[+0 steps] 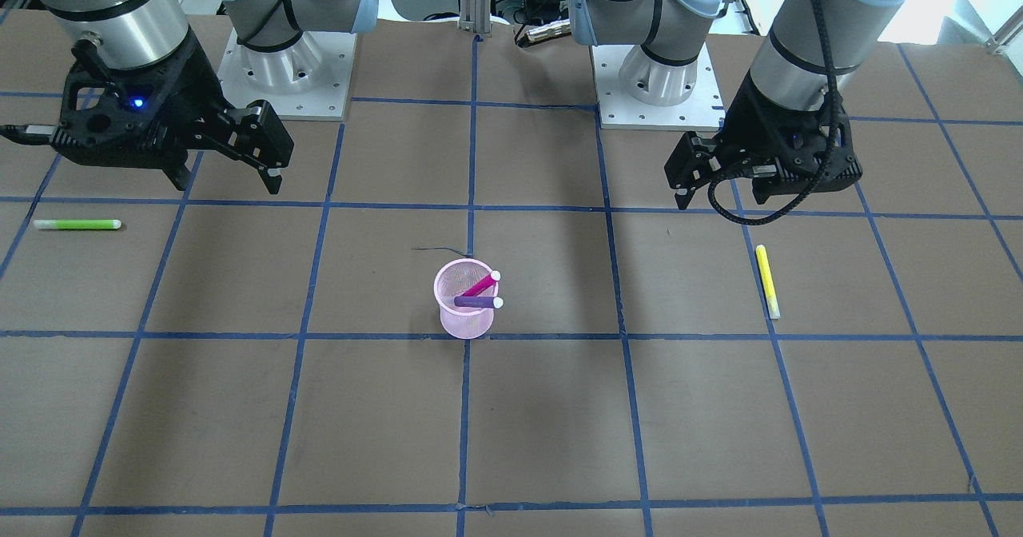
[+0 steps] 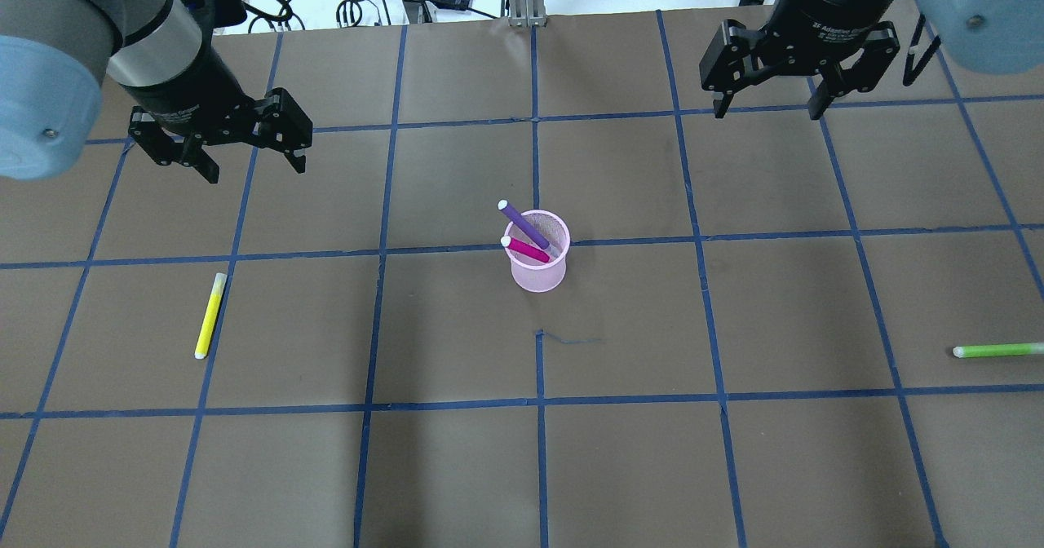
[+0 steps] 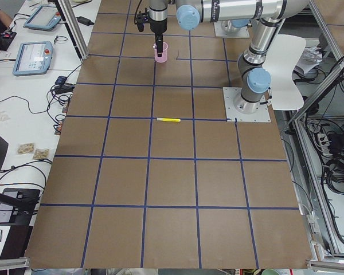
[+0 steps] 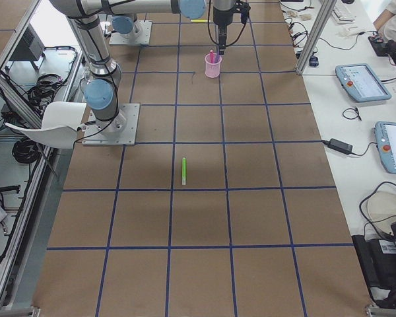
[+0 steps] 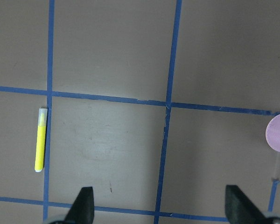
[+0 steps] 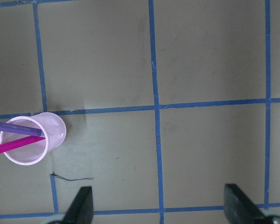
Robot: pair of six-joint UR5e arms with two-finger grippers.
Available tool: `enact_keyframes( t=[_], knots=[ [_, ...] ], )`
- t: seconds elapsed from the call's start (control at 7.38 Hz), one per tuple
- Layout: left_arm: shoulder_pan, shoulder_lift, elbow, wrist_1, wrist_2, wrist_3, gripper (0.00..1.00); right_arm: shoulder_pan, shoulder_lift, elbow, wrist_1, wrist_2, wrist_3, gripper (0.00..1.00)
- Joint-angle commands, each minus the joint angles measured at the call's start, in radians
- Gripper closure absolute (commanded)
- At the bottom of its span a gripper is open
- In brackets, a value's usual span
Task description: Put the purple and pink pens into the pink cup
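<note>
So the pink cup (image 2: 538, 277) stands upright near the middle of the counter (image 2: 457, 466). The purple pen (image 2: 524, 224) and the pink pen (image 2: 526, 249) are both in it, leaning the same way with their white ends poking over the rim. Can't really tell through the mesh whether they reach the bottom, but they look settled. The left gripper (image 2: 257, 169) and right gripper (image 2: 767, 112) both hover spread wide and empty, well apart from the cup on either side. A yellow pen (image 2: 210, 316) and a green pen (image 2: 999, 351) lie flat further out, not part of the job. To me the task looks done, nothing left to insert.
</note>
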Motion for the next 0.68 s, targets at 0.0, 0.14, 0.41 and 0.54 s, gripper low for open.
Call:
enact_keyframes(
  t=[0.0, 0.14, 0.41, 0.54],
  knots=[
    [0.011, 0.009, -0.003, -0.014, -0.004, 0.007, 0.00, 0.000, -0.004, 0.003, 0.002, -0.038, -0.081, 0.00],
    [0.010, 0.008, -0.003, -0.014, -0.005, 0.005, 0.00, 0.000, -0.007, 0.005, 0.002, -0.032, -0.146, 0.00],
    [0.007, 0.008, -0.003, -0.016, -0.010, 0.004, 0.00, -0.003, -0.004, 0.005, 0.002, -0.035, -0.147, 0.00],
    [0.007, 0.006, -0.003, -0.014, -0.010, 0.004, 0.00, -0.002, -0.005, 0.002, -0.008, -0.029, -0.147, 0.00]
  ],
)
